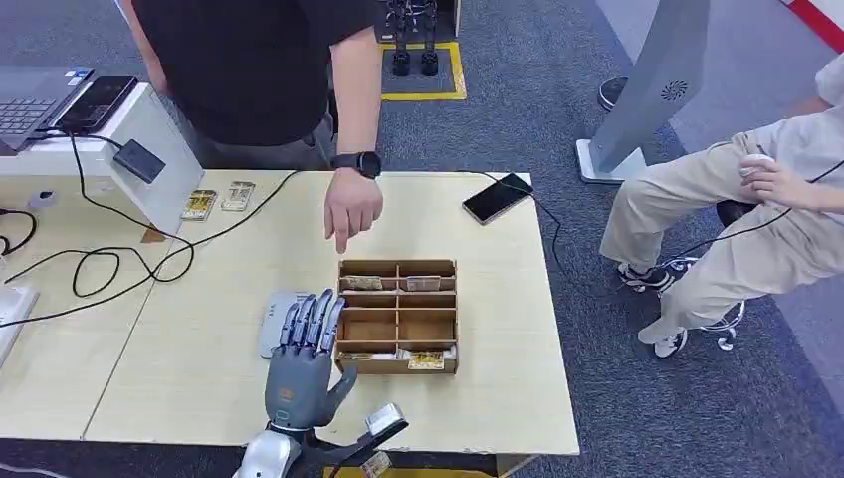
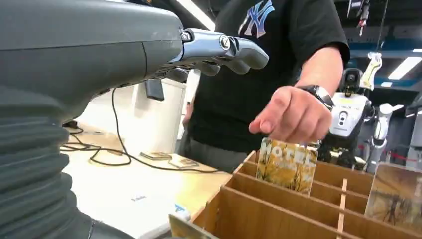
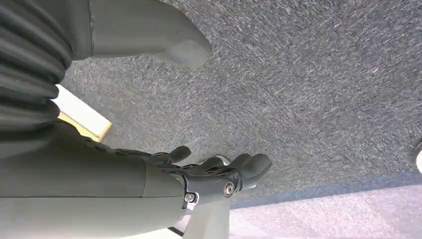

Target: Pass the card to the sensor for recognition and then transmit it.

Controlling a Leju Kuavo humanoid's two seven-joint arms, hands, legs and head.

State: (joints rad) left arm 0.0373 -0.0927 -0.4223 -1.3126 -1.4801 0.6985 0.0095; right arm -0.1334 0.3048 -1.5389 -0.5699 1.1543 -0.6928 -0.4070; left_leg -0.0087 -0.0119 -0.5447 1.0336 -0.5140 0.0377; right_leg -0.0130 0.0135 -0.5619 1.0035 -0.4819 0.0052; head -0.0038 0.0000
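Note:
My left hand hovers flat over the near part of the table with its fingers stretched and nothing in it. Its fingertips lie over a flat grey-white sensor pad just left of the wooden divider box. In the left wrist view the left hand reaches forward over the sensor pad. A person's hand is at the top edge of a yellow "HOTEL" card standing in the box. My right hand hangs over grey carpet, holding nothing.
More cards stand in the box's compartments. Two cards lie at the table's back left beside a white stand. A black phone and cables lie on the table. A person's hand hangs over the box's far side; another person sits at the right.

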